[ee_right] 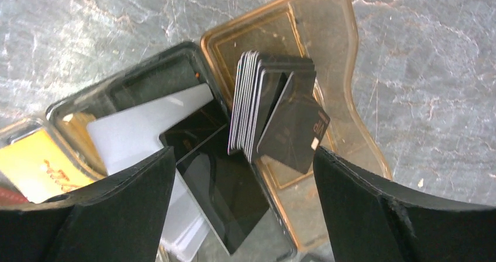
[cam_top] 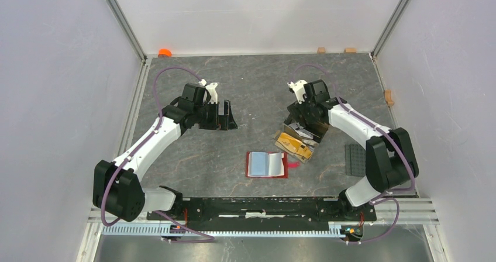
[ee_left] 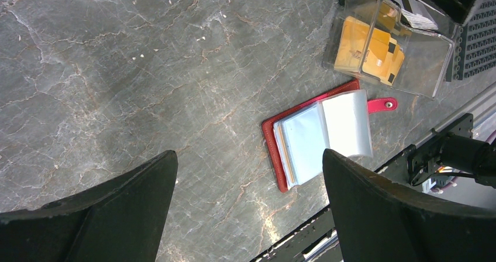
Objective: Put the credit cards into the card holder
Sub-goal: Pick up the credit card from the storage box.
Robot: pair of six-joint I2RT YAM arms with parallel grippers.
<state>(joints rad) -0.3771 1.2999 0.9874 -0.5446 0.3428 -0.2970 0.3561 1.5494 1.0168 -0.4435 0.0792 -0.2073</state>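
Grey marbled worktop [cam_top: 245,92] carries the open red card holder [cam_top: 267,164] near the arm bases; one clear sleeve shows light blue, perhaps a card. We judge most work left: dark plastic cards [ee_right: 272,107] and orange cards [ee_left: 371,51] sit in the clear plastic box [ee_left: 421,63]. Right fingers [ee_right: 374,209] stand apart astride the dark stack, left fingers [ee_left: 117,215] apart over bare stone. We read no writing.

The left arm [cam_top: 155,138] and right arm [cam_top: 351,119] share white link shells, bulky black joint housings and a thin purple cable [cam_top: 172,69] running alongside. Each wrist carries a white printed mount [cam_top: 209,89]. The left hand [ee_left: 248,154] has broad, matte black fingers [ee_left: 117,215].
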